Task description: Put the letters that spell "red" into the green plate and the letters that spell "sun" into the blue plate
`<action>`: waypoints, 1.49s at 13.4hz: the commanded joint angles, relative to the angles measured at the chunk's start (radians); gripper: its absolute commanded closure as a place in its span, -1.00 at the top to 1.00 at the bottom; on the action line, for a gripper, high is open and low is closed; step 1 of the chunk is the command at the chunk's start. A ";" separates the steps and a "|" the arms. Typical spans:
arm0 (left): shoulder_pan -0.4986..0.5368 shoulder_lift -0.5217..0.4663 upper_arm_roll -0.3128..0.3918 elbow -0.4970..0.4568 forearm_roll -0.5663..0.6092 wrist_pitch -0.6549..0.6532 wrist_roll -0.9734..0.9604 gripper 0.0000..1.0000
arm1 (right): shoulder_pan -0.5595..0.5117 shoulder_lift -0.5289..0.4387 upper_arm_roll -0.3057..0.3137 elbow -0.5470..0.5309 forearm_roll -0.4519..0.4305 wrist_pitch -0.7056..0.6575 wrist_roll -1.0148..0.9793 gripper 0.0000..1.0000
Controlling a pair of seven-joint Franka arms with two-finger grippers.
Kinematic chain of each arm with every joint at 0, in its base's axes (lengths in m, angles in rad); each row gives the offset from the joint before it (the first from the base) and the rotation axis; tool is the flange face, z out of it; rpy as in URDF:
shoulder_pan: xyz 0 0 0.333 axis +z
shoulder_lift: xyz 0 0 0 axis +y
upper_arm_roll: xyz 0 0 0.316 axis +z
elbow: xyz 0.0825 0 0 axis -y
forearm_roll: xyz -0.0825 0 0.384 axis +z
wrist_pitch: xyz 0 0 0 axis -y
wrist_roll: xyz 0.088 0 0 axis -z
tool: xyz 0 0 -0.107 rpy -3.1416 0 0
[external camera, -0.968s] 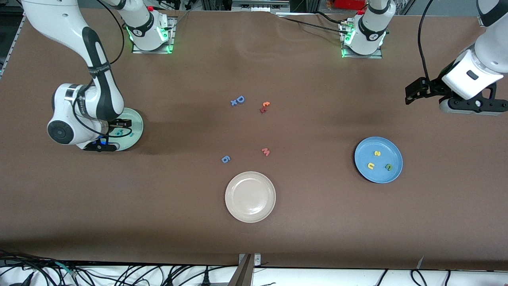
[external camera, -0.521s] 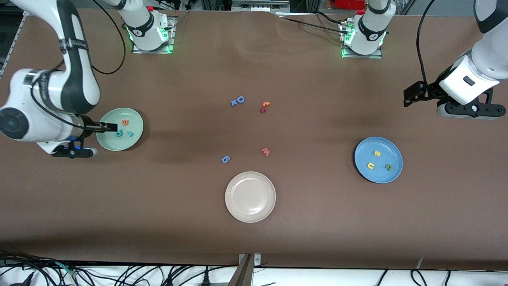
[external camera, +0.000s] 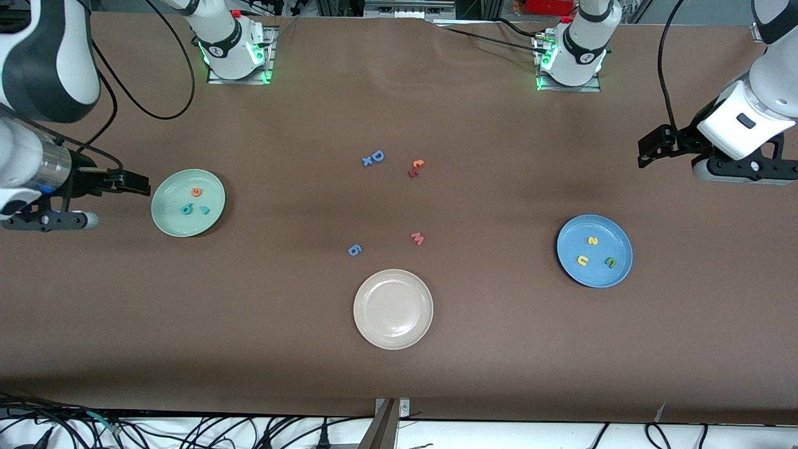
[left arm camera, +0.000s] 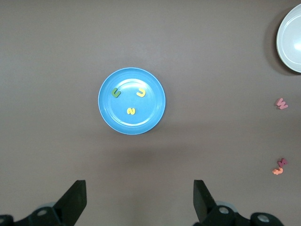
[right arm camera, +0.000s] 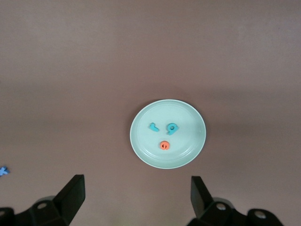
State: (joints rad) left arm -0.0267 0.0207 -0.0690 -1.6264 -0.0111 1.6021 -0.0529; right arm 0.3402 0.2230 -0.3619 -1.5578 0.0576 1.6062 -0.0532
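Right hand point(external camera: 134, 183) has lifted off the green plate point(external camera: 165, 219), wide, empty | r, d, e inside | left hand point(external camera: 651, 149) waits wide, blue plate point(external camera: 570, 265) holds s, u, n | I see nothing left.

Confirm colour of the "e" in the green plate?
Orange "e"; clearest in the right wrist view.
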 commanded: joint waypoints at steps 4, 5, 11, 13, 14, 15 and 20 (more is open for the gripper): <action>-0.007 0.018 0.003 0.036 -0.010 -0.027 0.001 1.00 | -0.001 0.003 0.003 0.035 -0.006 -0.043 -0.004 0.99; -0.007 0.018 0.003 0.036 -0.010 -0.027 -0.001 1.00 | -0.009 0.003 0.006 0.036 -0.005 -0.046 -0.004 0.99; -0.004 0.018 0.003 0.034 -0.010 -0.027 -0.001 1.00 | -0.357 -0.011 0.432 0.048 -0.161 -0.032 0.050 0.99; -0.001 0.018 0.003 0.034 -0.010 -0.027 -0.001 1.00 | -0.432 -0.017 0.536 0.048 -0.173 -0.017 0.110 0.99; -0.001 0.018 0.003 0.034 -0.010 -0.027 0.001 1.00 | -0.438 -0.017 0.550 0.047 -0.171 -0.008 0.113 0.99; 0.001 0.018 0.003 0.034 -0.010 -0.027 0.001 1.00 | -0.438 -0.019 0.551 0.044 -0.167 -0.006 0.115 0.99; -0.007 0.018 0.003 0.034 -0.010 -0.027 -0.001 1.00 | -0.435 -0.053 0.543 -0.015 -0.050 0.040 0.191 0.98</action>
State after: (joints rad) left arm -0.0283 0.0230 -0.0675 -1.6251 -0.0111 1.5984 -0.0529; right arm -0.0781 0.2119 0.1677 -1.5258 -0.0296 1.6224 0.0910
